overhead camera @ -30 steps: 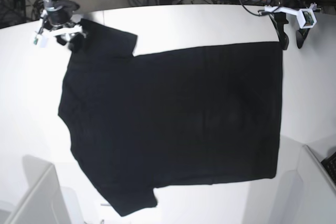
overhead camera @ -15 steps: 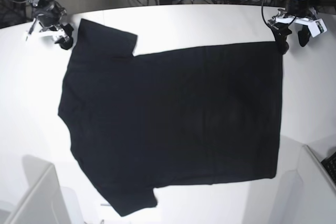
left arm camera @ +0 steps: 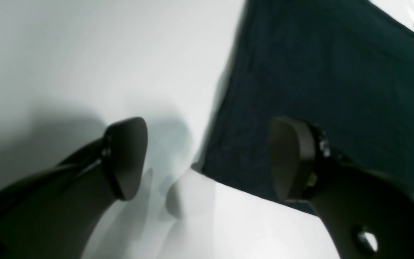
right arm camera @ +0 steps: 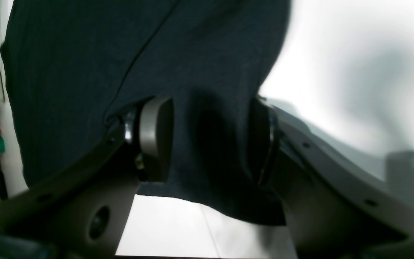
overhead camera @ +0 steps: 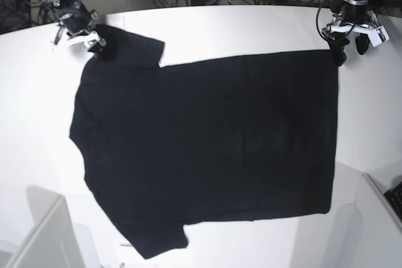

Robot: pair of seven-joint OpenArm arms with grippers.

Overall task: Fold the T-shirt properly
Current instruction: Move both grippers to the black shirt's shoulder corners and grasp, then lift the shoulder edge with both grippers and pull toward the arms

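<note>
Lying flat on a white bench [overhead camera: 251, 26], a black T-shirt [overhead camera: 207, 149] fills most of the base view, spread with its plain side up. Its sleeves point toward the upper left and lower left of the frame, and its straight hem runs down the right side.

At the upper left of the base view, the right gripper [overhead camera: 94, 43] sits at the corner of the upper sleeve. The right wrist view shows its two pads set apart with dark cloth of the sleeve lying smooth beneath and between them; whether the pads actually press the fabric cannot be told.

At the upper right of the base view, the left gripper [overhead camera: 350, 37] is at the top corner of the hem. In the left wrist view its fingers [left arm camera: 126, 158] stand spread wide, one over the bare bench and the other over the shirt's corner, with nothing pinched between them.
</note>
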